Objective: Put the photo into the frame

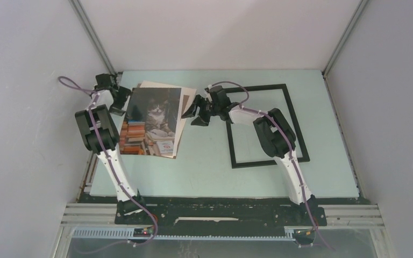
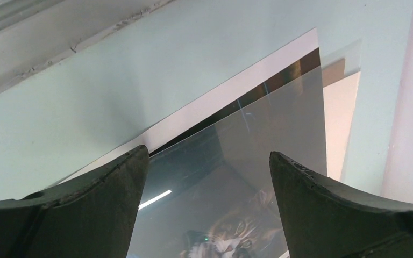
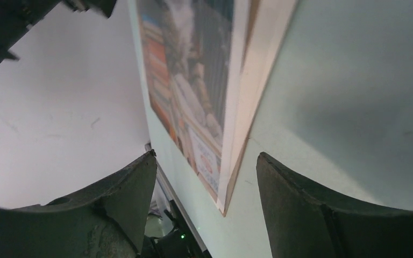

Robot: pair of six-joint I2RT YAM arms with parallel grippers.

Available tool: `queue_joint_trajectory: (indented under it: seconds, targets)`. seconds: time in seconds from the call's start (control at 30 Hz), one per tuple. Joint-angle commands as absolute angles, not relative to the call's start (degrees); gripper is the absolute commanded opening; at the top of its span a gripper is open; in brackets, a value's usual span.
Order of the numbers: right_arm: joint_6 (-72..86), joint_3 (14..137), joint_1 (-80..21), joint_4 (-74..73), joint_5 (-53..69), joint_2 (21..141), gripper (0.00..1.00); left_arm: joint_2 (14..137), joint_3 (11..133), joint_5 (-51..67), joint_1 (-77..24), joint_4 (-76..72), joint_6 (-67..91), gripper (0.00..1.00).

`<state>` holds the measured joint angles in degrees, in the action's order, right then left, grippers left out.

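Bolted at the 6 o'clock edge, the left arm's base [image 1: 130,208] and the right arm's base [image 1: 307,208] sit closest to the overhead camera; beyond them spreads the pale green bench [image 1: 204,172]; the frame [image 1: 263,161] lies flat toward 2 o'clock of the bench, black-edged, with the right arm crossing over it; the photo [image 1: 150,123], a grey cat on stacked books, lies face up toward 10 o'clock, well apart from the frame, on pale sheets [image 1: 185,99] that jut out at its 12 and 3 o'clock edges; the left end effector [image 1: 119,99] hovers at the photo's 10 o'clock corner, fingers spread wide with nothing between them; the right end effector [image 1: 192,112] sits just beside the sheets' 3 o'clock edge, between photo and frame, likewise wide open and gripping nothing.
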<state>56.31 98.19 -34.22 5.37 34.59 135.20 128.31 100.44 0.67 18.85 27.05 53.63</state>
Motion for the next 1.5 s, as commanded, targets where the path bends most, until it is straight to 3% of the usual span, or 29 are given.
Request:
queue_joint_trajectory:
  seconds: [0.0,0.23,0.5,0.9,1.03,1.07,1.47]
  targets:
    - [58.00,101.75,-33.95,-2.55,30.41,137.71,0.76,127.08,96.44,4.25,17.21,35.57,49.88,0.95]
    - [58.44,100.90,-35.32,-0.98,33.87,137.57,0.73,117.85,96.91,-1.82,14.01,41.81,39.91,1.00]
    - [59.56,89.14,-35.74,4.36,35.99,131.26,0.71,104.42,74.19,1.33,13.32,39.49,42.31,1.00]
    - [60.68,89.42,-39.20,-1.03,29.40,130.46,0.72,106.41,67.34,2.81,13.27,38.90,40.26,1.00]
    - [61.84,90.54,-39.20,-0.80,31.14,132.18,0.72,106.59,65.25,4.05,13.33,36.95,39.84,0.99]
    - [62.63,90.62,-39.13,-0.56,31.71,132.52,0.72,106.90,64.92,4.49,13.37,36.92,39.70,0.95]
    - [67.59,94.43,-39.50,4.71,35.56,137.07,0.71,106.60,64.36,5.34,13.36,35.94,39.90,0.97]
